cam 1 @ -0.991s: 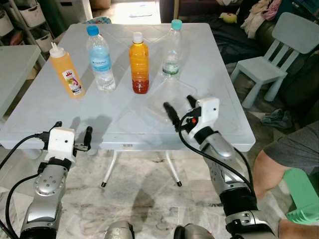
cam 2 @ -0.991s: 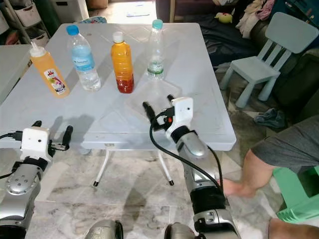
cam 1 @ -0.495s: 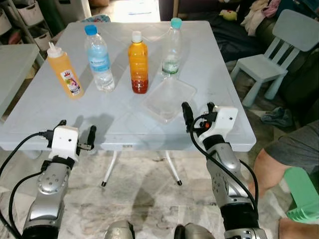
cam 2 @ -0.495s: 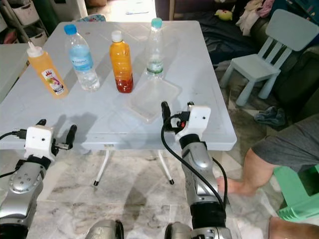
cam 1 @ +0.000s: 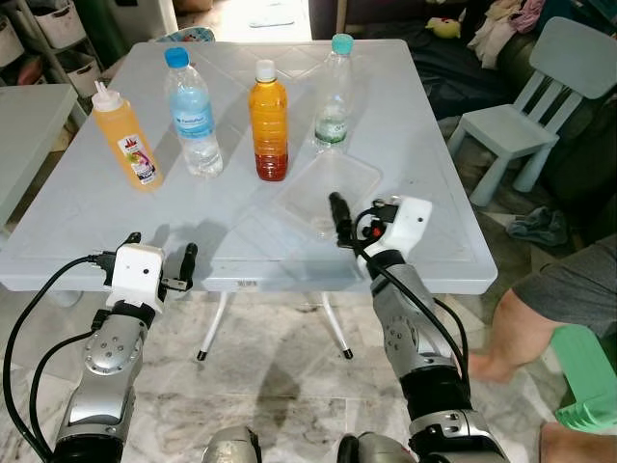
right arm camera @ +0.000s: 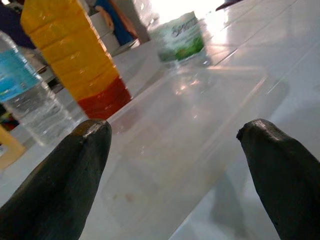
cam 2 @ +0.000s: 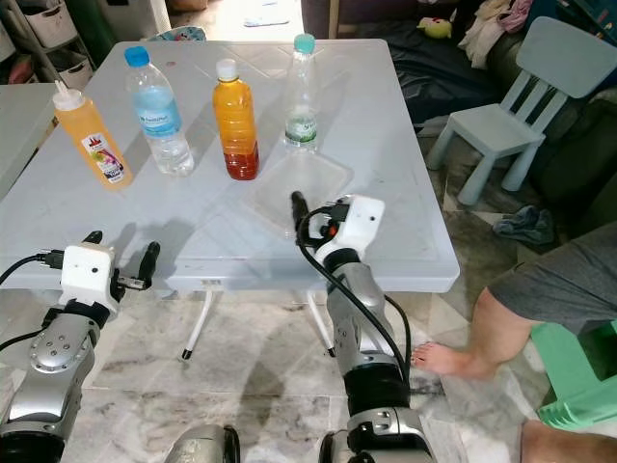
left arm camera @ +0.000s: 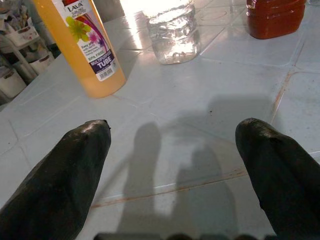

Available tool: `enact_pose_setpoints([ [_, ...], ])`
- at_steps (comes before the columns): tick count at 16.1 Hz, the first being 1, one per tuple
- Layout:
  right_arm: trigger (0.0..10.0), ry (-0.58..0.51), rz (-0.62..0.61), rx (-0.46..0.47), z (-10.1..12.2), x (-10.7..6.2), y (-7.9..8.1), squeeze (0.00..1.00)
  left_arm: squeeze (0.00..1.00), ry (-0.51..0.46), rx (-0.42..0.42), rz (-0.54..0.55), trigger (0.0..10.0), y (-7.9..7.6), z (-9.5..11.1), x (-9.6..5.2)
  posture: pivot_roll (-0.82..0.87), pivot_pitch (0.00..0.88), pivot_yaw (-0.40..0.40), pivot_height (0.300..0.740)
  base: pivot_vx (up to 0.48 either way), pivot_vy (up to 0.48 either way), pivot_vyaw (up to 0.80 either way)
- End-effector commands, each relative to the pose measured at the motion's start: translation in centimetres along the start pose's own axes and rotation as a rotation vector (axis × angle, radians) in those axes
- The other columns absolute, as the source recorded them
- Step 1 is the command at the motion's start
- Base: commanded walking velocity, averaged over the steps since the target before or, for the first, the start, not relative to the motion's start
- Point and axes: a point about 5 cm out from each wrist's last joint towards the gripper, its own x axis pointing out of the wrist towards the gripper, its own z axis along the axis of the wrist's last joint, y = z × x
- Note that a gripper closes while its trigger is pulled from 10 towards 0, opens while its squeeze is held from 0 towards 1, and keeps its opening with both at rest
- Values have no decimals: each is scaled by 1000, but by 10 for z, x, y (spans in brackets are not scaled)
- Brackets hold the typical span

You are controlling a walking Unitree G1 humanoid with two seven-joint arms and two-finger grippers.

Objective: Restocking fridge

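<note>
Four bottles stand in a row at the far side of the white table [cam 1: 116, 222]: an orange squeeze bottle [cam 1: 123, 135], a blue-capped water bottle [cam 1: 193, 116], an orange juice bottle [cam 1: 268, 121] and a clear teal-capped bottle [cam 1: 334, 92]. In front of them lies a clear plastic tray [cam 1: 328, 188]. My right gripper [cam 1: 359, 214] hovers open at the tray's near edge, and the right wrist view looks across the tray [right arm camera: 190, 125] at the juice bottle [right arm camera: 75, 55]. Open and holding nothing, my left gripper [cam 1: 161, 249] sits at the table's front edge, facing the squeeze bottle [left arm camera: 82, 45].
A pale blue child's chair [cam 1: 540, 92] stands right of the table. A person's bare leg [cam 1: 540, 299] and a green object [cam 1: 588, 376] are at the right, close to my right arm. A second table [cam 1: 29, 125] stands at the left.
My right gripper drew back toward the table's front edge, then came forward and left again to the tray's near edge. The left gripper edged right along the table front.
</note>
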Motion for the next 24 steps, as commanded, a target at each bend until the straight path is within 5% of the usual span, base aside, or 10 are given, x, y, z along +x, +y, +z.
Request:
enact_pose_setpoints([
  [1, 10000, 31, 30, 64, -7, 4, 12, 0, 0, 11, 5, -2, 10000, 0, -2, -2, 120, 70, 24, 740, 0, 0, 0],
  [4, 10000, 106, 12, 147, -20, 0, 9, 0, 0, 11, 3, -5, 10000, 0, -2, -2, 116, 71, 27, 740, 0, 0, 0],
  [5, 9294, 118, 16, 167, -22, 0, 10, 0, 0, 11, 3, -7, 10000, -1, -2, -1, 114, 70, 29, 740, 0, 0, 0],
  [7, 824, 156, 79, 221, -26, 0, 17, 0, 0, 6, 12, -12, 10000, -2, -1, 1, 112, 70, 30, 740, 0, 0, 0],
  [8, 0, 171, 120, 221, -27, 1, 22, 0, 0, 5, 13, -12, 10000, -2, 0, 2, 110, 71, 33, 740, 0, 0, 0],
  [13, 0, 191, 160, 229, -28, 1, 29, 0, 0, 4, 15, -13, 10000, -4, 0, 1, 114, 75, 33, 740, 0, 0, 0],
  [24, 0, 167, 120, 187, -16, -6, 13, 0, 0, -18, 13, -21, 10000, -7, 7, 4, 109, 77, 34, 740, 0, 0, 0],
])
